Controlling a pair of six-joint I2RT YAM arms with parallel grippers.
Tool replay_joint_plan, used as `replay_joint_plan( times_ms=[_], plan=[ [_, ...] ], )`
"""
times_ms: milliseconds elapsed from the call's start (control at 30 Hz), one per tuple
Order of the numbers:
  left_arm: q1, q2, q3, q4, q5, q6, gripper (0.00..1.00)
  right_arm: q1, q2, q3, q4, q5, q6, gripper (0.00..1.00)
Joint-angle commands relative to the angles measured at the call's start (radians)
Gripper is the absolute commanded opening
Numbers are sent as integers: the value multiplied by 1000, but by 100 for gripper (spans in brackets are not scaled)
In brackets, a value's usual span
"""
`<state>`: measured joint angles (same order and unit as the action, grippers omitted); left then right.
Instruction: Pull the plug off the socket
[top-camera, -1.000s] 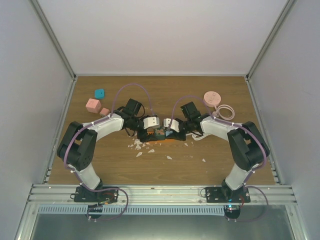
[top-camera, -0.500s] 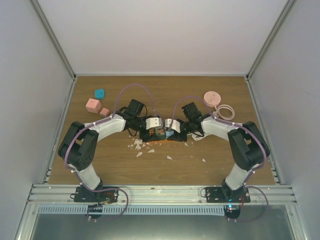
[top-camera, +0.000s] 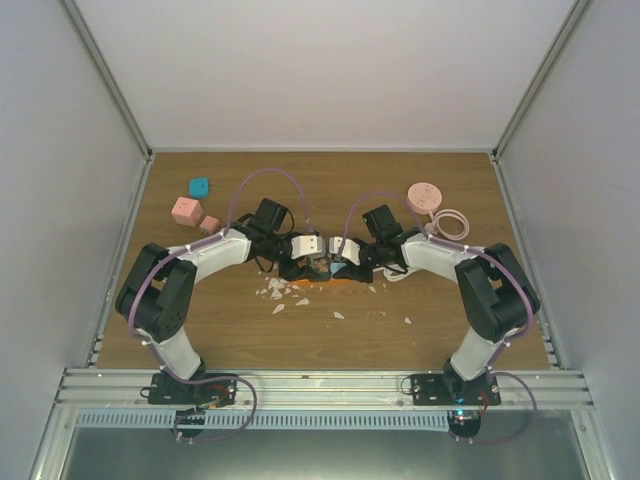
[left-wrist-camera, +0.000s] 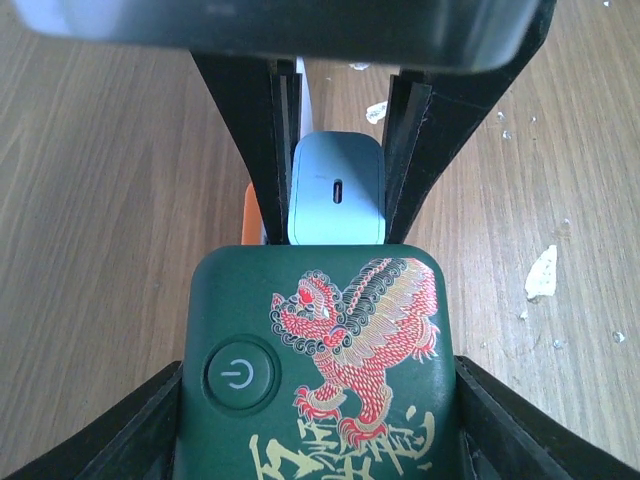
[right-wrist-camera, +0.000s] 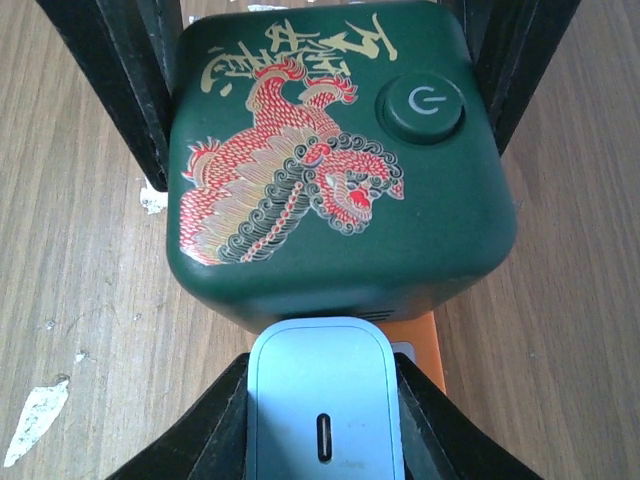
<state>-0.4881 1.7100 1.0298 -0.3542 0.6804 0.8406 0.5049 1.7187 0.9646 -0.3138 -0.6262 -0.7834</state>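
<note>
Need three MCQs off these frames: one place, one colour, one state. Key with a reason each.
1. Where on the table is the round pink disc? A) far right B) far left C) near edge, centre
2. What colour is the plug? A) orange B) light blue C) black
3. The plug is: A) loose on the wood B) seated in the green socket cube C) lifted clear
Key: 1 A, it lies toward the far right corner. 2 B, both wrist views show light blue. 3 B, its end butts flush against the cube.
</note>
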Motion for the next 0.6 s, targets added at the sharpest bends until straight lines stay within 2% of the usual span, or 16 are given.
replay_joint_plan(
  times_ms=[0, 233, 400, 567],
  plan=[
    [9, -49, -18, 15, 52, -1, 49, 25, 19, -13, 44, -11, 36, 21],
    [34, -60, 19, 6, 167, -53, 34, 28, 37, -11, 54, 17, 50, 15],
    [37, -63, 32, -9, 215, -36, 30, 33, 54, -3, 45, 43, 51, 11],
    [35, -119, -30, 44, 178, 23, 28, 35, 73, 11, 31, 47, 69, 7]
  ],
)
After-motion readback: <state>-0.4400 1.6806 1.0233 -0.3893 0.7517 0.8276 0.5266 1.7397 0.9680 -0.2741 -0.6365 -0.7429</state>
